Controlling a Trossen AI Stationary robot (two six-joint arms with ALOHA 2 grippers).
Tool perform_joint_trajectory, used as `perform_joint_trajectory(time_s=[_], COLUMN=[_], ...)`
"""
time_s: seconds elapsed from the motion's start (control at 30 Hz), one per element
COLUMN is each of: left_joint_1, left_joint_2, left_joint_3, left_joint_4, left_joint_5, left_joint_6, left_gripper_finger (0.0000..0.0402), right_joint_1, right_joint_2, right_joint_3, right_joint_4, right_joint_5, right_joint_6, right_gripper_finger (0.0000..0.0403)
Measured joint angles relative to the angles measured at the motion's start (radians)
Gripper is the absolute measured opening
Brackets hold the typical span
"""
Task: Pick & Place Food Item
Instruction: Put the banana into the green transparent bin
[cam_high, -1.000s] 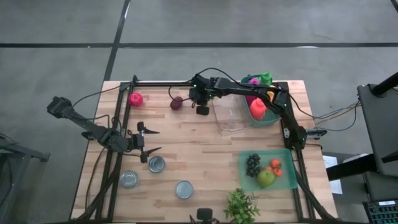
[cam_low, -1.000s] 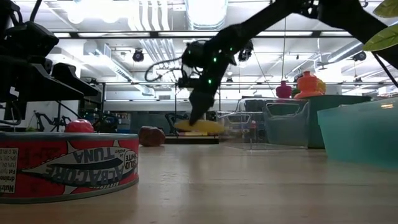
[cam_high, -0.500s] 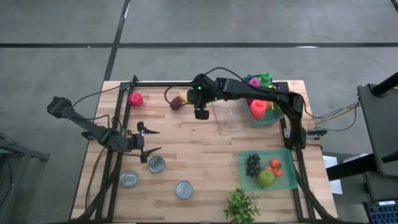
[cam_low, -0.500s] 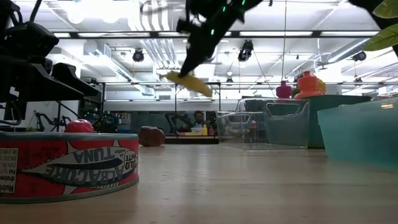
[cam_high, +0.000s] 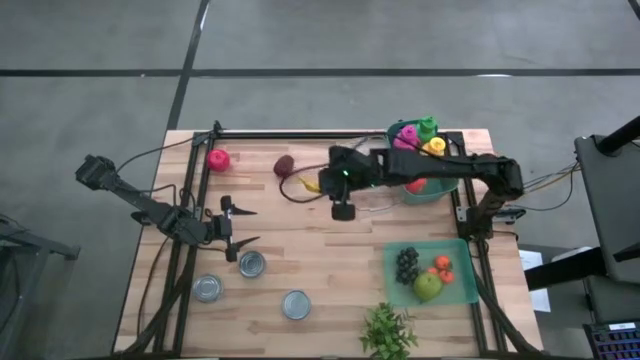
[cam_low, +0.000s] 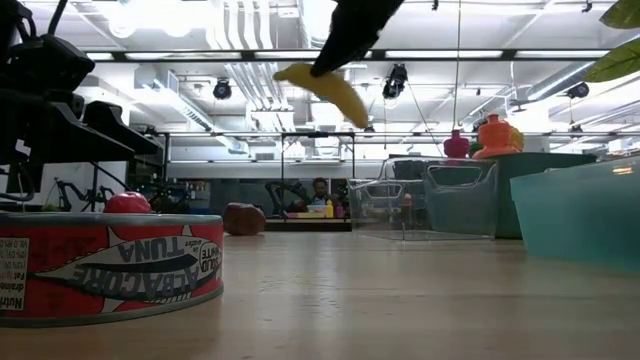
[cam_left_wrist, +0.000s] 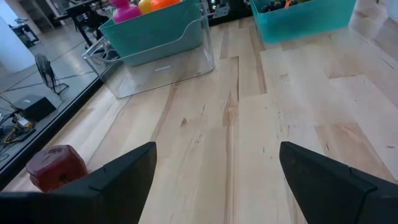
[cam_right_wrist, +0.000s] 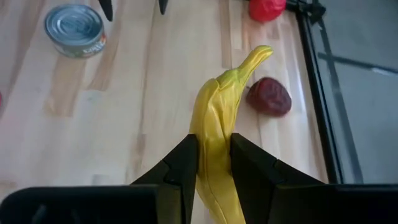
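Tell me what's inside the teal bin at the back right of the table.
The teal bin holds bottles: a pink one, a green one, a yellow one and something red. The right arm crosses over it, covering the rest.

- The right arm reaches from the table's right edge across toward its middle, and its right gripper (cam_right_wrist: 213, 163) is raised off the surface with both dark fingers clamped on a yellow banana (cam_right_wrist: 219, 149).
- The left arm rests low at the table's left side, its left gripper (cam_high: 243, 226) spread wide and holding nothing.
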Motion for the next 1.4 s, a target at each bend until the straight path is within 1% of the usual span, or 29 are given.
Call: perform_joint_trajectory(time_s=[0.13, 0.33, 0.47, 0.6, 0.9, 1.2, 1.4], left_joint_1=[0.000, 0.000, 0.000, 0.000, 0.000, 0.000, 0.000], left_joint_2=[0.000, 0.000, 0.000, 0.000, 0.000, 0.000, 0.000], left_joint_3=[0.000, 0.000, 0.000, 0.000, 0.000, 0.000, 0.000], left_joint_4=[0.000, 0.000, 0.000, 0.000, 0.000, 0.000, 0.000], left_joint_5=[0.000, 0.000, 0.000, 0.000, 0.000, 0.000, 0.000], left_joint_6=[0.000, 0.000, 0.000, 0.000, 0.000, 0.000, 0.000], left_gripper_finger=[0.0343, 0.0343, 0.0343, 0.0343, 0.0343, 0.0343, 0.0343], right_joint_1=[0.066, 0.190, 0.274, 0.352, 0.477, 0.587, 0.667], right_joint_2=[-0.062, -0.131, -0.150, -0.151, -0.153, -0.153, -0.153], right_joint_3=[-0.058, -0.104, -0.110, -0.101, -0.100, -0.100, -0.100], right_joint_4=[-0.021, -0.059, -0.129, -0.233, -0.459, -0.574, -0.687], right_joint_5=[0.097, 0.199, 0.306, 0.356, 0.381, 0.380, 0.375], right_joint_6=[0.123, 0.255, 0.449, 0.606, 0.966, 1.256, 1.452], right_gripper_finger=[0.0084, 0.0084, 0.0084, 0.0084, 0.0084, 0.0084, 0.0084])
